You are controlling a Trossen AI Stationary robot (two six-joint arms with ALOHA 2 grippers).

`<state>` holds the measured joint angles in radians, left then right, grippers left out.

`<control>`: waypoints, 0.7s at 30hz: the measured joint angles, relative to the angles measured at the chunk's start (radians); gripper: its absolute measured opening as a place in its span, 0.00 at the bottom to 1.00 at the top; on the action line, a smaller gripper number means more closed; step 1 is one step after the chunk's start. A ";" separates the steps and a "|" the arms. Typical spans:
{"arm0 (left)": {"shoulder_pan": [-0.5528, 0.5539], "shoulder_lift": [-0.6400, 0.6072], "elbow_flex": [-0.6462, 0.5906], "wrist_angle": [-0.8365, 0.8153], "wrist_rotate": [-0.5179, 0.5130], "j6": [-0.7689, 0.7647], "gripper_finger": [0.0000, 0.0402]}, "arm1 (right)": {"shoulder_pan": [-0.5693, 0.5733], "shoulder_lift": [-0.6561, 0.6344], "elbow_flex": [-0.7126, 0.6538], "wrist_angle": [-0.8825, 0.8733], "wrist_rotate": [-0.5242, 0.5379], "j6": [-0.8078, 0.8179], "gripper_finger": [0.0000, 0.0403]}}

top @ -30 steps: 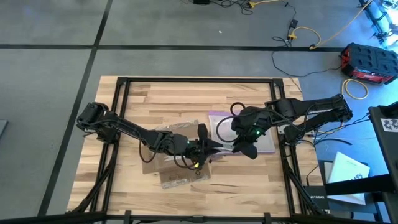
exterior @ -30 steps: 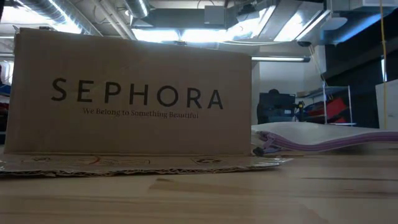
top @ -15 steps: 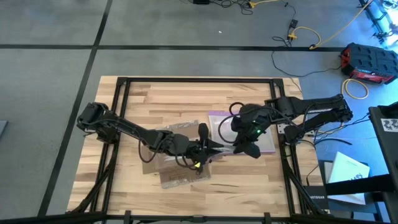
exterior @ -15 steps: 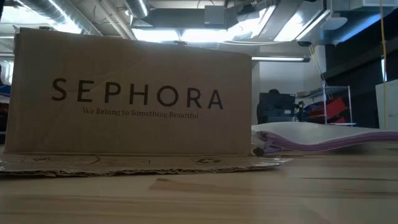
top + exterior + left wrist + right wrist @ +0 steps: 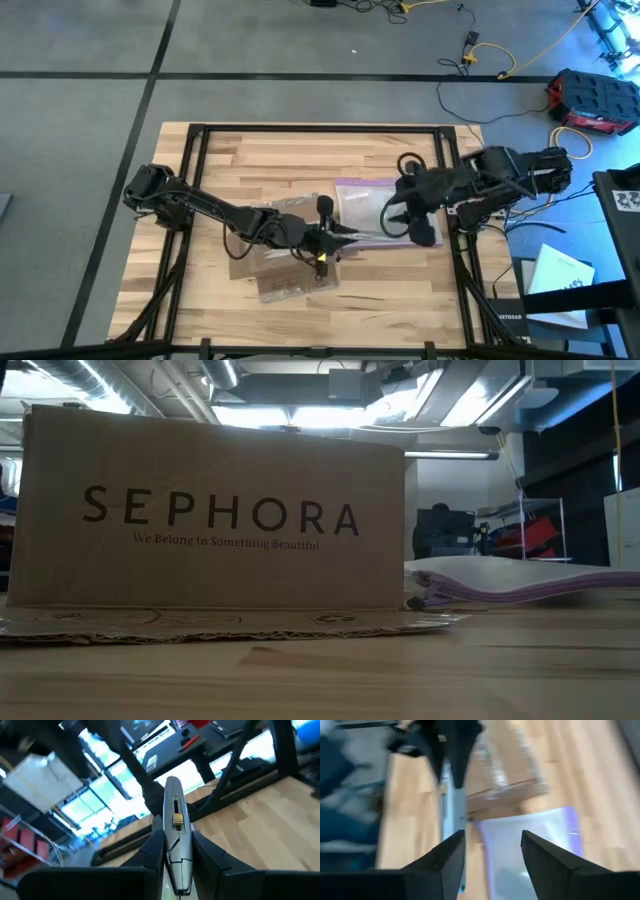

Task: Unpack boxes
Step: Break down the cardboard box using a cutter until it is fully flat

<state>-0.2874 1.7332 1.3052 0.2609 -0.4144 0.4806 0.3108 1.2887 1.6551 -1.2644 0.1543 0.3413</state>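
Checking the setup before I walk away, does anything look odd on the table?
Nothing is spilled. The box stands upright on flattened cardboard, and the left gripper has its jaws shut on a grey tool.

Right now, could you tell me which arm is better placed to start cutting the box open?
Probably the left: its gripper is shut on the grey knife-like tool beside the box. The right gripper is open, over the clear bag.

My tool (image 5: 490, 865) hangs with its two dark fingers apart over the pale wooden tabletop (image 5: 410, 815), above a clear plastic bag with a purple edge (image 5: 530, 832); brown cardboard (image 5: 505, 790) lies beyond.
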 joint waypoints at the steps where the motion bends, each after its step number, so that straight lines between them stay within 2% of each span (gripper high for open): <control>1: 0.007 -0.005 0.000 -0.003 0.000 -0.032 0.12 | 0.031 0.001 -0.009 0.004 0.065 0.019 0.42; 4: 0.025 -0.014 0.000 -0.001 -0.001 -0.113 0.12 | 0.115 0.004 -0.044 0.057 0.217 0.035 0.40; 6: 0.040 -0.017 0.000 0.001 0.031 -0.178 0.12 | 0.147 0.005 -0.072 0.095 0.262 0.040 0.40; 9: 0.067 -0.028 -0.002 0.011 0.127 -0.313 0.12 | 0.148 0.006 -0.101 0.151 0.261 0.049 0.42; 11: 0.077 -0.033 -0.002 0.017 0.179 -0.350 0.12 | 0.145 0.006 -0.109 0.176 0.249 0.051 0.45; 14: 0.080 -0.034 -0.002 0.017 0.187 -0.342 0.12 | 0.128 0.006 -0.113 0.229 0.220 0.017 0.51; 21: 0.082 -0.033 -0.002 0.015 0.192 -0.322 0.12 | 0.127 0.026 -0.113 0.227 0.195 -0.002 0.70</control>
<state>-0.2054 1.7000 1.3033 0.2764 -0.2222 0.1585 0.4381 1.3147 1.5417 -1.0370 0.3498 0.3390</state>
